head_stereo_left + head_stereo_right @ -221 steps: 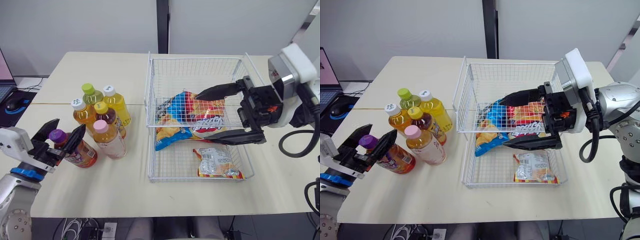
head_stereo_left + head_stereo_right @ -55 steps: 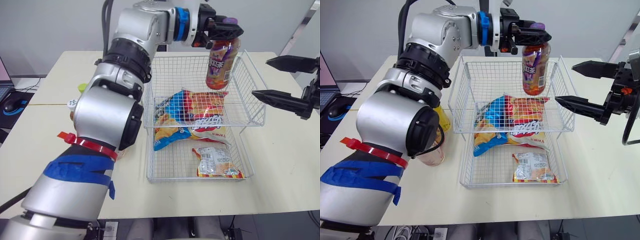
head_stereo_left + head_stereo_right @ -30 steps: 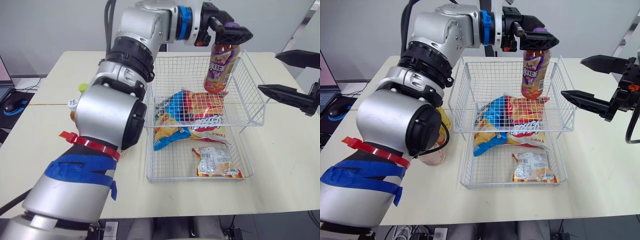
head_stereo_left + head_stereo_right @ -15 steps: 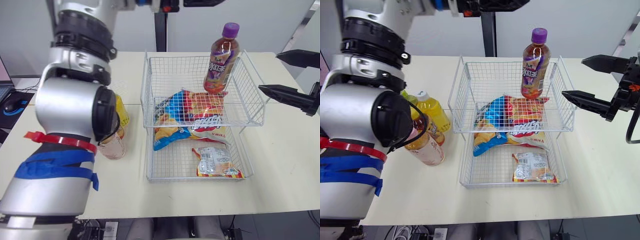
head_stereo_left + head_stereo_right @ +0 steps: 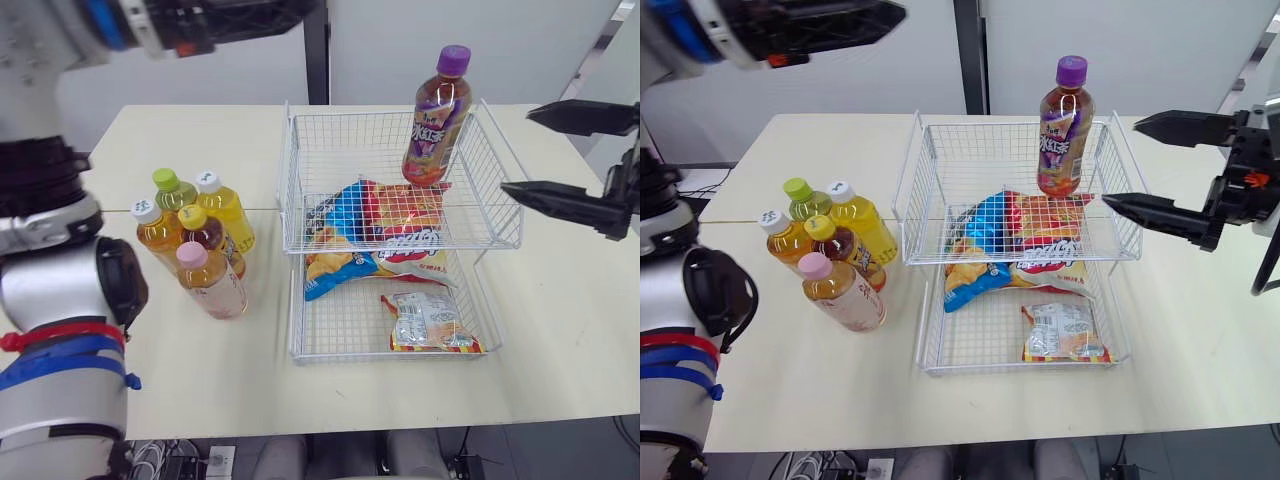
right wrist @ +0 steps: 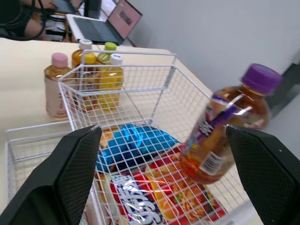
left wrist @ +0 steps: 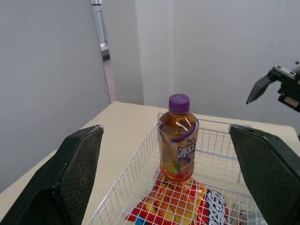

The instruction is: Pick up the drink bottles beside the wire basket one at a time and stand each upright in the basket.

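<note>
Bearing the wire basket (image 5: 360, 140) — a cream table (image 5: 565, 320), grey wall (image 5: 530, 45) behind.

Glossy plastic bottle (image 5: 435, 120), white wire basket (image 5: 350, 140)

The purple-capped bottle (image 5: 436, 118), amber liquid inside, stands upright at the far right of the upper tier of the white wire basket (image 5: 345, 140). Five other bottles (image 5: 195, 235) stand clustered on the desk, left of the basket.
</note>
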`<act>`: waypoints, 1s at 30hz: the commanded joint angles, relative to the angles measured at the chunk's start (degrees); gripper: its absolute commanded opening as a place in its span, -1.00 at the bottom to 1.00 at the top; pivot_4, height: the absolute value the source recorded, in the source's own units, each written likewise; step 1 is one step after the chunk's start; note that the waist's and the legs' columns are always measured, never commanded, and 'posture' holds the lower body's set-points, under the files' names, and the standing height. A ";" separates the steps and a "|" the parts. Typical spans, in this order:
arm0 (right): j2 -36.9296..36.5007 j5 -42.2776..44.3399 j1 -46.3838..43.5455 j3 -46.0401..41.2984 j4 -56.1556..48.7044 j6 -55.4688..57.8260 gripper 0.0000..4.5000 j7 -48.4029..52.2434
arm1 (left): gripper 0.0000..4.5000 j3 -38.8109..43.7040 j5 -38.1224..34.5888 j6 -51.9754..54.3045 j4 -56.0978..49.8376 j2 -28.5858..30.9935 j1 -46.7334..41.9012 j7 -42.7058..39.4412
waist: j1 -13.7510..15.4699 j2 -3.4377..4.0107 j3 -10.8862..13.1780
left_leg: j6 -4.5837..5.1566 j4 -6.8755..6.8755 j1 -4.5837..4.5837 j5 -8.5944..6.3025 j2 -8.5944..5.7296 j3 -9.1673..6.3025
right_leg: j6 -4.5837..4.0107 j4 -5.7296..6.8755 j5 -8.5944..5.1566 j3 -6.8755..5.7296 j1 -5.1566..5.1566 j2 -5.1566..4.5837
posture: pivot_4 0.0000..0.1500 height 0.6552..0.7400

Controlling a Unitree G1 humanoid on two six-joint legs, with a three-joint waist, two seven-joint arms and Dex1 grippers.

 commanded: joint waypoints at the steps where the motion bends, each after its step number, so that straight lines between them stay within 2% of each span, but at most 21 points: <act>1: 1.92 0.74 -5.06 4.32 1.04 -1.05 1.00 1.39 | 0.98 6.15 -1.61 1.57 -7.68 5.30 6.07 5.03 | -0.03 0.01 0.00 | 0.00 0.06 0.02 0.00 0.01 -0.01 | 0.00 -0.01 0.00 -0.02 0.04 0.01 | 1.00 1.00; 8: 9.63 2.25 -10.91 12.16 1.14 0.41 1.00 2.61 | 0.98 22.05 -3.71 3.19 -16.20 16.31 28.25 7.05 | 0.05 0.01 0.00 | 0.00 0.18 0.04 -0.01 0.06 -0.06 | -0.01 0.01 0.00 -0.06 0.10 0.03 | 1.00 1.00; 14: 13.36 -1.32 -13.48 16.58 2.70 -1.71 1.00 4.42 | 0.98 35.50 -4.67 2.82 -17.85 18.62 44.74 6.58 | 0.80 0.00 0.00 | 0.00 0.22 0.04 -0.02 0.07 -0.13 | -0.02 0.00 0.01 -0.16 0.15 0.01 | 1.00 1.00; 19: 16.09 -4.49 -15.06 19.31 3.36 -3.24 1.00 5.24 | 0.98 46.99 -4.73 1.90 -19.86 15.68 62.66 3.68 | 0.68 0.01 -0.01 | 0.00 0.17 0.11 -0.02 0.05 -0.07 | -0.03 -0.02 0.01 -0.12 0.18 -0.10 | 1.00 1.00; 21: 17.12 -6.70 -16.69 21.02 3.78 -2.87 1.00 3.41 | 0.98 48.42 -3.16 -2.93 -21.63 11.14 68.16 4.82 | 0.98 -0.05 -0.01 | -0.01 0.17 0.11 -0.03 0.14 -0.14 | -0.05 -0.04 0.02 -0.20 0.20 -0.18 | 1.00 1.00; 22: 16.90 -7.79 -17.52 22.13 3.84 -1.86 1.00 2.60 | 0.98 48.60 -3.44 -3.15 -21.99 9.80 69.86 4.86 | 0.75 0.22 -0.16 | -0.01 0.17 0.12 -0.03 0.15 -0.21 | -0.10 -0.07 0.04 -0.23 0.26 -0.17 | 1.00 1.00; 23: 17.04 -8.37 -18.27 22.75 3.90 -0.93 1.00 2.03 | 0.98 48.62 -4.30 -3.97 -22.53 8.61 71.57 4.97 | 0.72 0.21 -0.16 | 0.00 -0.26 0.58 -0.03 -0.01 0.15 | -0.12 -0.15 0.06 -0.05 0.39 -0.55 | 1.00 1.00; 27: 17.60 -6.95 -20.14 23.28 4.33 3.48 1.00 1.90 | 0.98 46.68 -6.99 -4.96 -25.02 5.51 75.53 6.52 | 0.69 0.15 -0.18 | -0.01 -0.40 0.57 -0.02 0.12 0.06 | -0.19 -0.18 0.05 -0.15 0.34 -0.46 | 1.00 1.00; 30: 18.33 -5.84 -21.38 23.65 4.35 6.53 1.00 1.76 | 0.98 43.59 -8.36 -5.75 -25.30 3.82 73.99 10.43 | 0.97 0.14 -0.20 | -0.01 -0.41 0.55 -0.02 0.09 -0.02 | -0.21 -0.31 0.07 -0.13 0.40 -0.51 | 1.00 1.00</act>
